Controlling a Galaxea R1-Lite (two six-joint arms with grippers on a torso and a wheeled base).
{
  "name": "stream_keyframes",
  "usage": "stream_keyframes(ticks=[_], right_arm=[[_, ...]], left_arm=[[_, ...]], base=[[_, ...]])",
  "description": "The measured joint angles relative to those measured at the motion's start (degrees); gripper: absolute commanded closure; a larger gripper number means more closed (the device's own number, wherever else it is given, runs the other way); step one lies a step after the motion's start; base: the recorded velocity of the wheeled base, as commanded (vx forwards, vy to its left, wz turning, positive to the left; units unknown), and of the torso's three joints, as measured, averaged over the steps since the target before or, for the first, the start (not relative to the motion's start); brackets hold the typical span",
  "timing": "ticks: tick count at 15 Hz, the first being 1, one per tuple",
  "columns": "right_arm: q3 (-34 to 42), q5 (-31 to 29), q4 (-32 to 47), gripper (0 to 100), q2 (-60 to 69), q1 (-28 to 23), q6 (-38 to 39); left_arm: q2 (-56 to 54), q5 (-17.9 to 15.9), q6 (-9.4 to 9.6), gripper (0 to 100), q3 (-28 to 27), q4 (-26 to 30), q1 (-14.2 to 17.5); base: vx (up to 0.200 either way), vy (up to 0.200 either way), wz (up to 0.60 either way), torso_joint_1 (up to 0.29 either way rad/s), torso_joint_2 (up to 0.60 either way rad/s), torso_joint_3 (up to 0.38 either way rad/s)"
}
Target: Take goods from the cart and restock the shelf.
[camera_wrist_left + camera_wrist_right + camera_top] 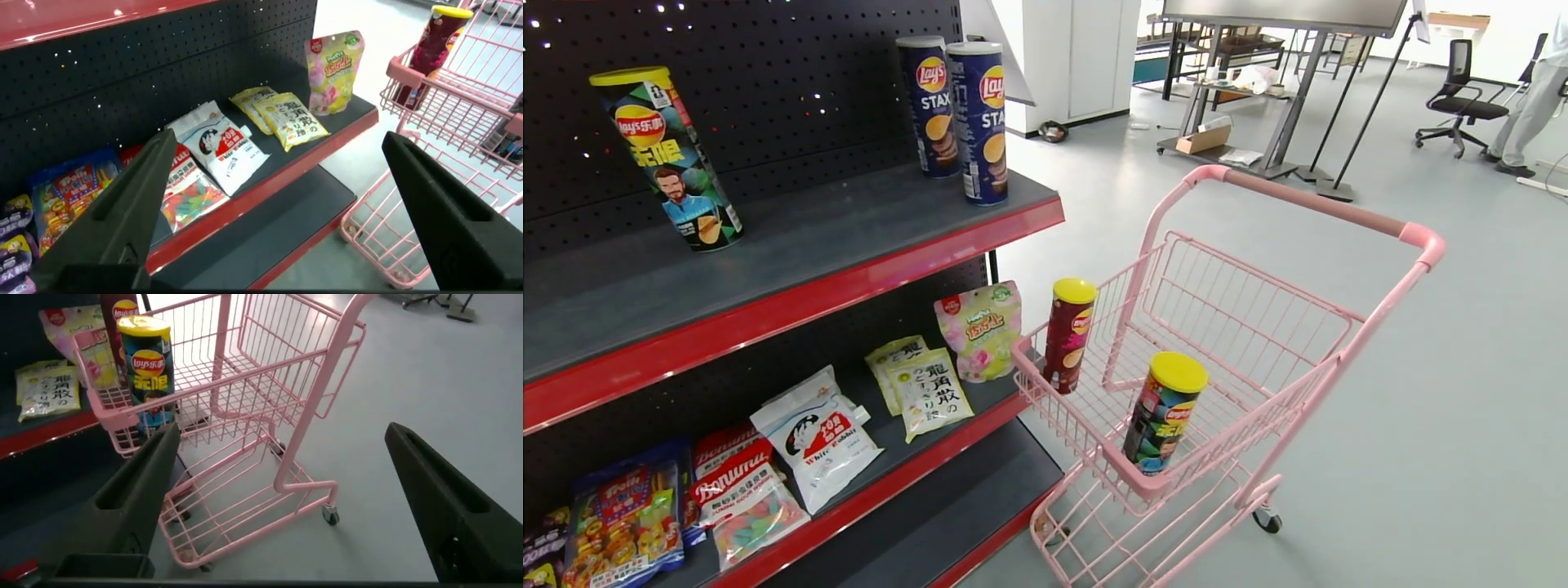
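A pink cart (1258, 310) stands right of the shelf. In its basket are a maroon chips can (1068, 335) at the corner nearest the shelf and a colourful yellow-lidded can (1164, 412) at the front. The grey top shelf board (809, 237) carries a colourful can (666, 159) on the left and two dark blue cans (964, 114) at its right end. My left gripper (279, 140) is open above the lower shelf's snack bags (221, 155), with the maroon can (437, 37) off to one side. My right gripper (282, 429) is open beside the cart (270, 416), whose colourful can (147, 371) is near one finger.
The lower shelf (980, 408) holds several snack bags along its red front edge. Open grey floor (1437, 425) lies right of the cart. Far back stand a display stand (1282, 90), an office chair (1458, 98) and a person at the edge.
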State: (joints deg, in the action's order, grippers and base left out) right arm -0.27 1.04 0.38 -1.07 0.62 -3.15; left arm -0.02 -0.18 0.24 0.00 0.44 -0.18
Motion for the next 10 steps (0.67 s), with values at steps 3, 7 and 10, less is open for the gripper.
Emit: stream_keyframes(ticks=[3, 7, 10], right_arm=[[-0.2, 0.7, -0.1, 0, -0.2, 0.0, -0.2], [-13.3, 3.9, -1.7, 0, -7.6, 0.9, 4.7], [-24.6, 8.7, -6.8, 0, -27.9, 2.1, 7.7]], left_arm=[[0.0, 0.0, 0.09, 0, 0.0, 0.0, 0.0], [0.0, 0.0, 0.09, 0, 0.0, 0.0, 0.0], [0.0, -0.1, 0.09, 0, -0.1, 0.0, 0.0]], base=[[0.000, 0.000, 0.00, 0.000, 0.00, 0.000], [0.000, 0.000, 0.00, 0.000, 0.00, 0.000], [0.000, 0.000, 0.00, 0.000, 0.00, 0.000]])
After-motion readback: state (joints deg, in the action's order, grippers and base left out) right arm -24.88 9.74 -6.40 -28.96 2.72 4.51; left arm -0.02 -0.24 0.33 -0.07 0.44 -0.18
